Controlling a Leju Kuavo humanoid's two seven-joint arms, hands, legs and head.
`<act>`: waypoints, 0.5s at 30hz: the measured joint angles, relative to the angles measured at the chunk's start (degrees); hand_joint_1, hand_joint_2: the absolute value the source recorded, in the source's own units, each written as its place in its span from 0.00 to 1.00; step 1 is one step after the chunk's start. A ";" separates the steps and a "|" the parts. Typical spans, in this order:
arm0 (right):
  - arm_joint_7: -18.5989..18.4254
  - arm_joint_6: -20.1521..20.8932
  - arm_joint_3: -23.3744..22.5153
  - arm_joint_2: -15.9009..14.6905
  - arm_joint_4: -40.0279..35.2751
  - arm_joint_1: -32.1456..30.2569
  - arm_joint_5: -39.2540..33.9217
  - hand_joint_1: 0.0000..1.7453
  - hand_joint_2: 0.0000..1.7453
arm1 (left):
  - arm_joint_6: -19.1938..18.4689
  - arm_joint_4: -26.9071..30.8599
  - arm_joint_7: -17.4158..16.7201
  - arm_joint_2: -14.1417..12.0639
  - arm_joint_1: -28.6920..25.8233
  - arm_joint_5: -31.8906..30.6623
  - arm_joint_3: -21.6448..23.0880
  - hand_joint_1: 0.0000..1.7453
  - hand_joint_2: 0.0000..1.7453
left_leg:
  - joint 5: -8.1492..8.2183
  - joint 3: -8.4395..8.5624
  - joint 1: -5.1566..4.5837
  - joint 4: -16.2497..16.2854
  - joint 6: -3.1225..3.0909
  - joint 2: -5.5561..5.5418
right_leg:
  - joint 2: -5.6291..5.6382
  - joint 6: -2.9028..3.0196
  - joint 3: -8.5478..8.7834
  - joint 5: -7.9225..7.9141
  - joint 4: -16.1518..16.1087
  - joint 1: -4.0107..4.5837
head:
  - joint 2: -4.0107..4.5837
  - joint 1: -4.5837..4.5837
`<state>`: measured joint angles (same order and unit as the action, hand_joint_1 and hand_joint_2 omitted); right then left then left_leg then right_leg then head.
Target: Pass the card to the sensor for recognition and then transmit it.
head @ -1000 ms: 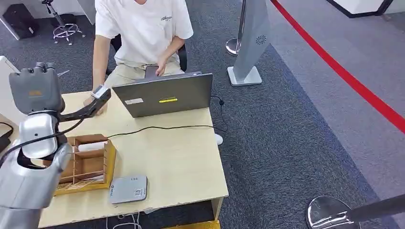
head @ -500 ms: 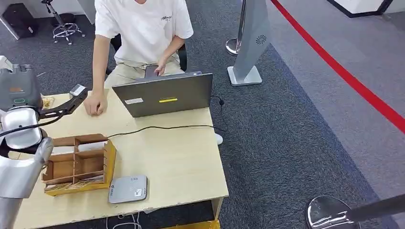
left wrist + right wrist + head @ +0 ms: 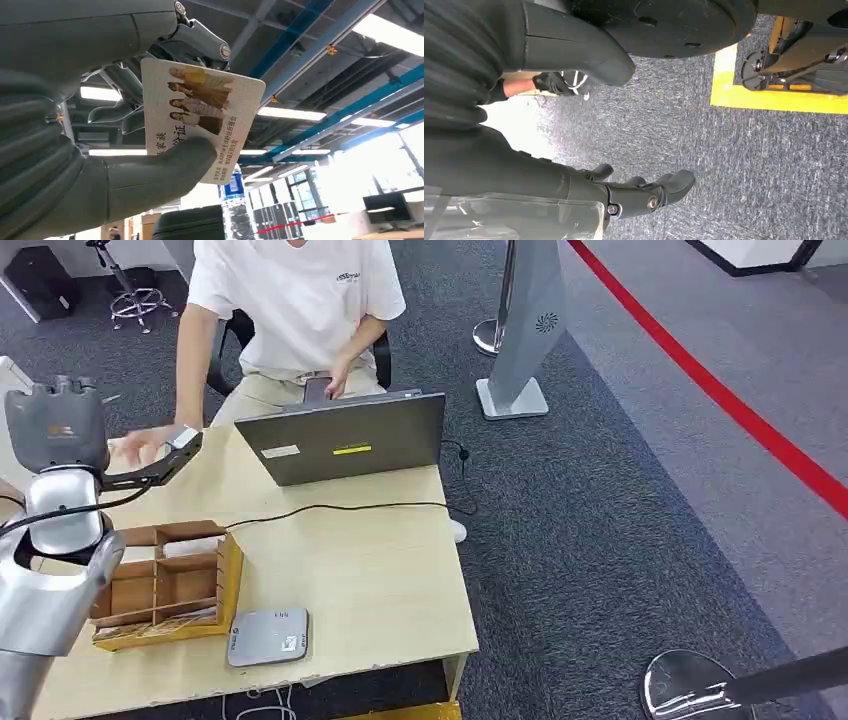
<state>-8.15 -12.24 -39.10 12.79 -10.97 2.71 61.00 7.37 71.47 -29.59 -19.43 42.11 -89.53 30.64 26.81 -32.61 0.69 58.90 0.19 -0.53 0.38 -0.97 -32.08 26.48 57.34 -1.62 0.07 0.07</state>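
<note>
Glossy printed card [image 3: 200, 117], thin, stiff, light, likely slippery; my left hand [image 3: 150, 150] clamps it thumb against fingers, raised at far left of table [image 3: 380, 570], near person's hand [image 3: 140, 447]. I'd keep hold low on face. Right hand [image 3: 644, 192] hangs, fingers apart, nothing held.
</note>
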 joint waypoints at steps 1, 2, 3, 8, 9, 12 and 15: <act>-0.02 -0.02 0.00 0.02 0.00 0.00 0.00 0.00 1.00 | 0.00 0.00 0.11 0.22 -0.01 0.00 0.39 1.00 1.00 | 0.00 0.00 0.00 0.00 0.00 0.00 | 0.00 0.00 0.00 0.00 0.00 0.00 | 0.00 0.00; -0.02 -0.04 0.00 0.02 0.00 0.00 0.00 0.00 1.00 | -0.06 0.00 0.11 0.43 -0.03 0.00 0.59 1.00 1.00 | 0.00 -0.01 0.00 0.00 0.00 0.00 | 0.00 0.00 -0.01 0.00 0.00 0.00 | 0.00 0.00; -0.02 -0.04 0.00 0.02 0.00 0.00 0.02 0.00 1.00 | -0.18 0.00 0.20 0.59 -0.03 0.00 0.76 1.00 1.00 | 0.00 -0.02 0.00 0.00 0.00 0.00 | 0.00 0.00 -0.01 0.00 0.00 0.00 | 0.00 0.00; 0.18 -0.28 0.00 0.04 0.00 -0.01 -0.07 0.00 1.00 | -0.20 0.00 0.46 1.27 -0.02 0.00 1.24 1.00 1.00 | 0.00 -0.02 0.00 0.00 0.01 0.01 | 0.00 0.00 -0.03 -0.01 0.00 0.00 | 0.00 0.00; 0.17 -0.31 0.00 0.04 0.02 -0.01 -0.04 0.00 1.00 | -0.20 0.00 0.46 1.38 -0.03 0.00 1.24 1.00 1.00 | -0.01 -0.02 0.00 0.00 0.01 0.00 | 0.00 0.00 -0.03 -0.01 0.00 0.00 | 0.00 0.00; 0.17 -0.33 0.00 0.04 0.02 0.00 -0.04 0.00 1.00 | -0.24 0.00 0.48 1.53 -0.05 0.00 1.31 1.00 1.00 | -0.01 -0.03 0.01 0.00 0.01 0.00 | 0.00 0.00 -0.03 -0.01 0.00 0.00 | 0.00 0.00; 0.13 -0.35 0.00 0.04 0.02 0.00 0.02 0.00 1.00 | -0.35 0.00 0.83 1.66 -0.06 0.00 1.33 1.00 1.00 | -0.04 -0.05 0.01 0.00 -0.02 0.00 | 0.00 0.00 -0.04 -0.01 0.00 0.00 | 0.00 0.00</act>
<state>-8.02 -12.59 -39.10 12.83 -10.95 2.71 61.02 7.02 71.47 -28.76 -17.77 42.05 -89.53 31.98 26.78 -32.66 0.70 58.90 0.18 -0.53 0.38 -0.97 -32.12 26.46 57.34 -1.61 0.07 0.07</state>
